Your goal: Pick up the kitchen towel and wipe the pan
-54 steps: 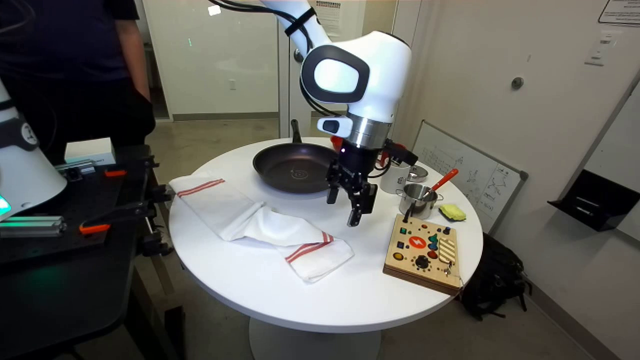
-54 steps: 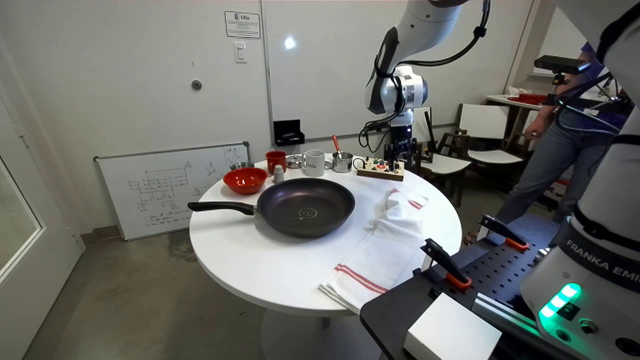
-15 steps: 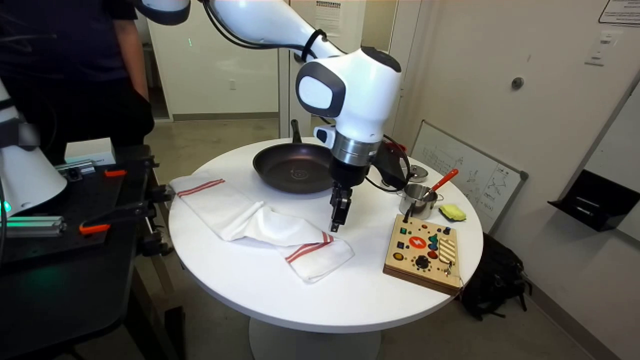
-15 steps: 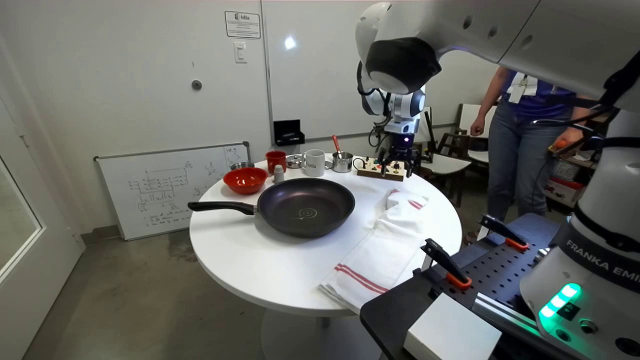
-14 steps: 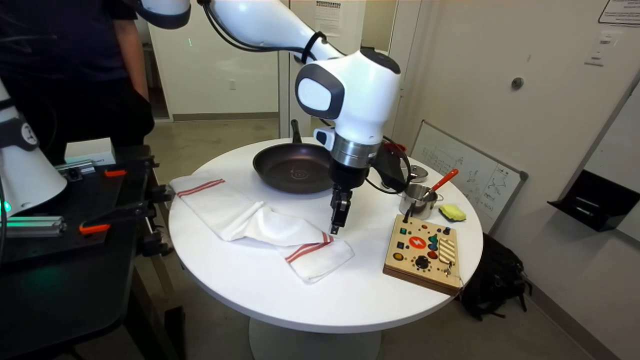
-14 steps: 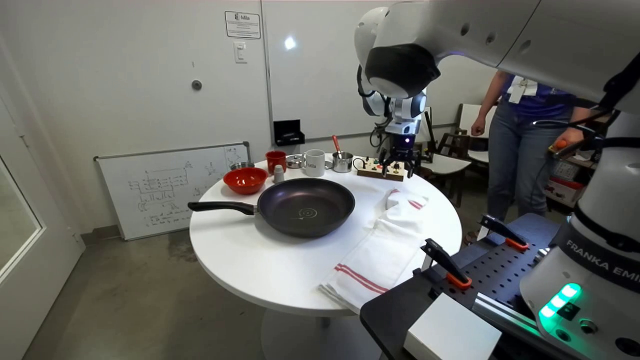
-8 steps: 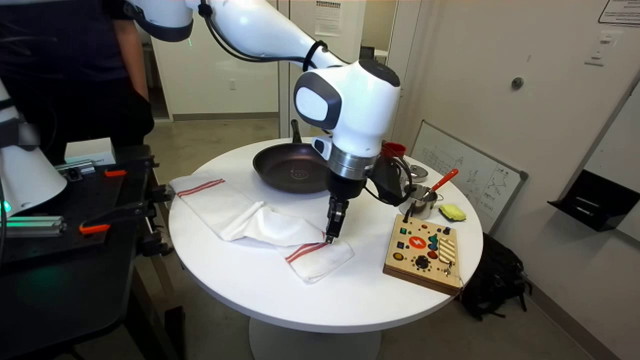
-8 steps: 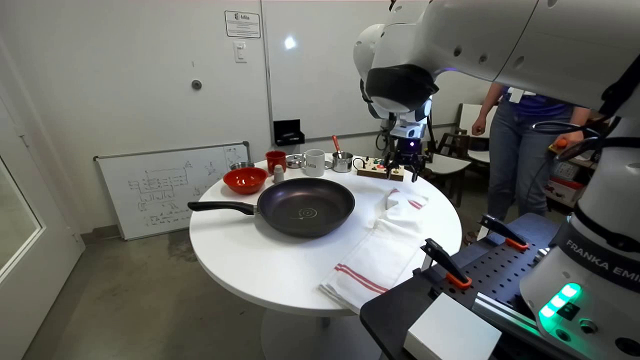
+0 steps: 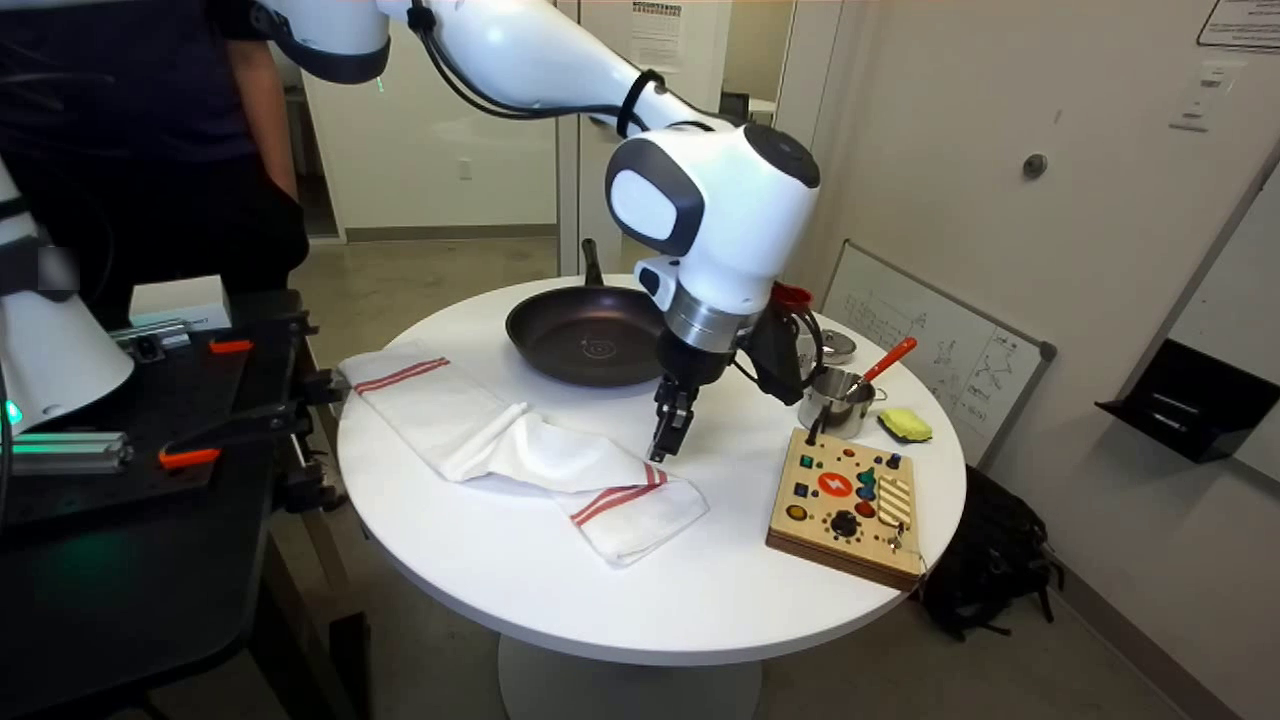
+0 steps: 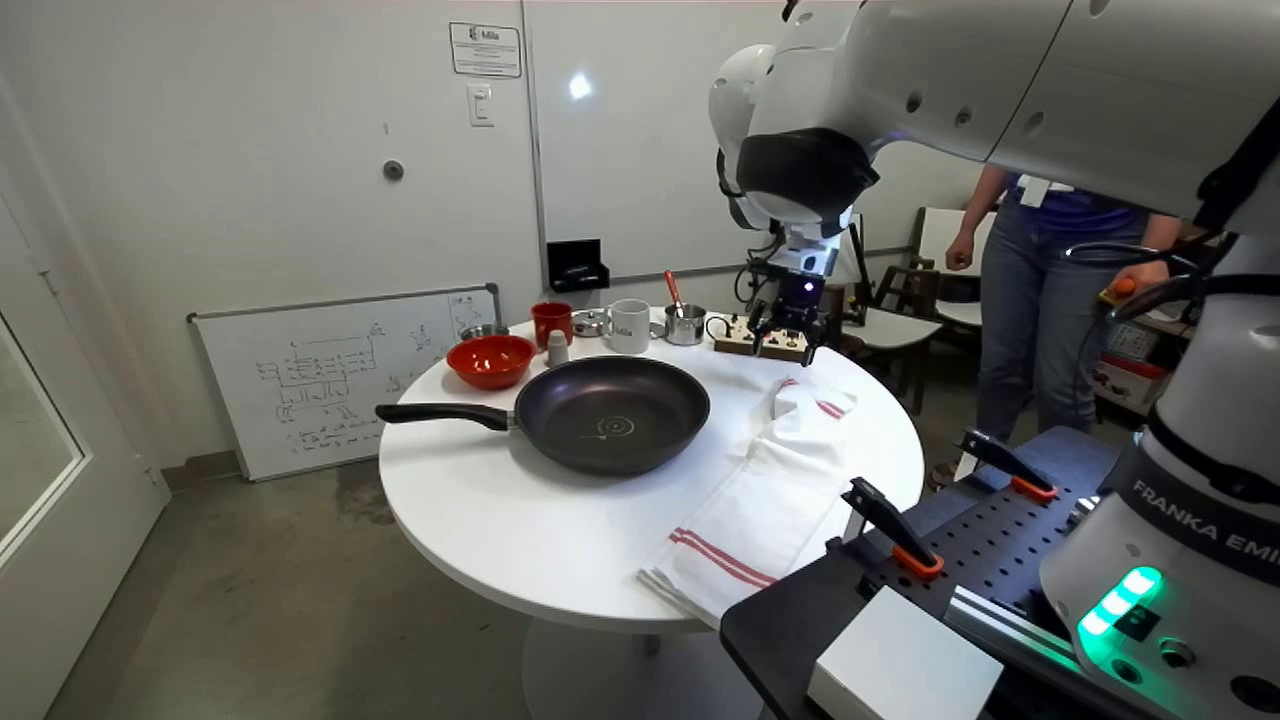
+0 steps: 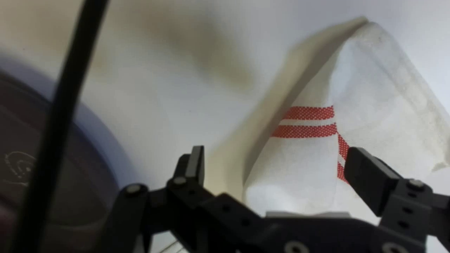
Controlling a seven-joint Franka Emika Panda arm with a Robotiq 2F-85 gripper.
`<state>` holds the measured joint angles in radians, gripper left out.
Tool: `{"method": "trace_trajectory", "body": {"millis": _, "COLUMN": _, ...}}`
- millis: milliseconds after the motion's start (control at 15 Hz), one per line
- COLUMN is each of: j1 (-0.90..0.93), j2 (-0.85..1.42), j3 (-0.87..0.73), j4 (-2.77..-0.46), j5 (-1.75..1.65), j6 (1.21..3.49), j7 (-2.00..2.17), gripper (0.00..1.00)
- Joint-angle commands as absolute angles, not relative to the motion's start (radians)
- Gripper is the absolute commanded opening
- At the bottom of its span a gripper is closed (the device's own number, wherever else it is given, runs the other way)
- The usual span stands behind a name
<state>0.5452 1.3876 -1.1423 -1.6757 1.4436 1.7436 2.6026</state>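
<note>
Twisted the gripper (image 11: 276, 168) round since a few secs back, spread super wide and empty. Hovering over the kitchen towel (image 9: 550, 455) beside the pan (image 10: 613, 415), straddling the long pan-side edge.

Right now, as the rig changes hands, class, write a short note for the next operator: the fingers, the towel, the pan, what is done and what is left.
Fingers: open, gripping nothing; in the wrist view, a striped part of the kitchen towel shows between them.
Towel: lying rumpled on the table, apart from the pan.
Pan: upright on the table, handle pointing away from the towel.
Done: fingers lined up at the towel; no grasp yet.
Left: close on the cloth, lift it, bring it to the pan and wipe.
</note>
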Motion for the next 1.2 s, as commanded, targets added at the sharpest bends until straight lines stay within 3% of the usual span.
{"method": "trace_trajectory", "body": {"millis": 0, "j1": 0.536, "j2": 1.397, "j3": -1.134, "j4": -1.623, "j5": 1.444, "j6": 1.737, "j7": 2.603, "gripper": 1.0}}
{"method": "trace_trajectory", "body": {"millis": 1133, "j1": 0.569, "j2": 1.469, "j3": -1.185, "j4": -1.69, "j5": 1.441, "j6": 1.776, "j7": 2.603, "gripper": 1.0}}
